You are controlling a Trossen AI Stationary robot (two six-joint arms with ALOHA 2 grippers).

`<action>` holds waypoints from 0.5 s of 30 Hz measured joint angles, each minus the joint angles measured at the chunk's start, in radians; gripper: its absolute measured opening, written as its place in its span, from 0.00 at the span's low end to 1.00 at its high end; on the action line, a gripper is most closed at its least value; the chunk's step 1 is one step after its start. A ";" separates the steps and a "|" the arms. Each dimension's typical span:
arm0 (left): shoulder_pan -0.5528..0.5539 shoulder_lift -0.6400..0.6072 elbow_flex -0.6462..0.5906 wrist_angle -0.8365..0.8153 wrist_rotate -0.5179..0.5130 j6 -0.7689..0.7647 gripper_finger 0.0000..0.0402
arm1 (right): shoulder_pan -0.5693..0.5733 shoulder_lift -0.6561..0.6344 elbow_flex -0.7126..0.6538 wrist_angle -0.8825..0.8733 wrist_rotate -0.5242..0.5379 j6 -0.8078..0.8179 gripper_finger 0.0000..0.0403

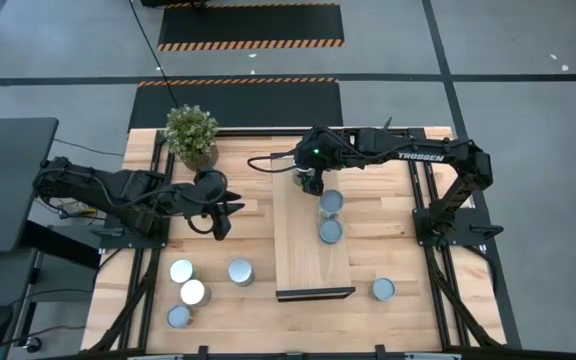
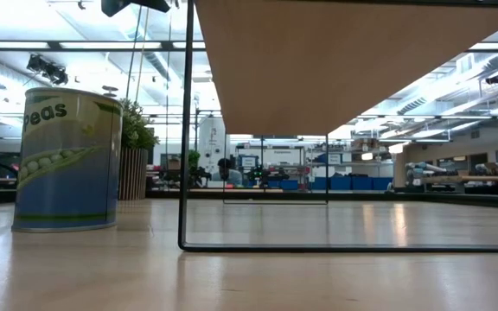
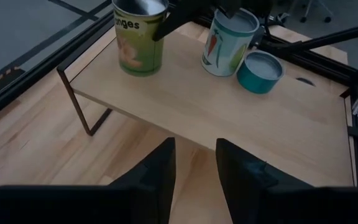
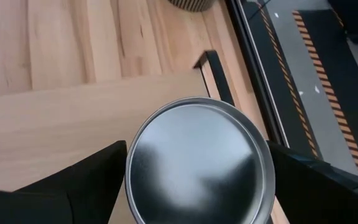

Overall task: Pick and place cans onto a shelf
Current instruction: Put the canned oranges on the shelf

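The shelf (image 1: 313, 255) is a light-wood plank on black wire legs in the table's middle. Two cans (image 1: 331, 203) (image 1: 330, 231) stand on it, also seen in the left wrist view (image 3: 229, 43) (image 3: 260, 71). My right gripper (image 1: 311, 183) is over the shelf's far end, shut on a third can (image 4: 197, 168) with a green and yellow label (image 3: 138, 43). My left gripper (image 1: 226, 210) hangs mostly shut and empty left of the shelf, its fingers (image 3: 160, 174) a little apart. Several cans (image 1: 194, 292) stand on the table at the near left. My right gripper pinches the can between its two fingers, which lie on opposite sides of its wall by the top rim (image 4: 132, 168). The fingers (image 4: 86, 180) come from above, pointing down. The can is upright at the shelf's far end (image 3: 138, 71); standing or just clear, I cannot tell.
A potted plant (image 1: 191, 135) stands at the table's far left. One can (image 1: 383, 289) stands right of the shelf near the front. In the low view a peas can (image 2: 63, 160) stands beside the shelf's wire leg (image 2: 184, 130).
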 joint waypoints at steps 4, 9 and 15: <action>0.000 0.000 0.000 -0.003 0.000 0.002 0.30 | -0.003 -0.001 0.001 -0.010 0.001 0.001 0.93; 0.000 0.000 0.000 -0.005 0.000 0.003 0.30 | -0.009 -0.011 0.000 -0.029 0.016 0.003 0.92; 0.000 0.000 0.000 -0.013 0.000 0.004 0.30 | -0.032 -0.023 0.000 -0.078 0.016 0.031 0.92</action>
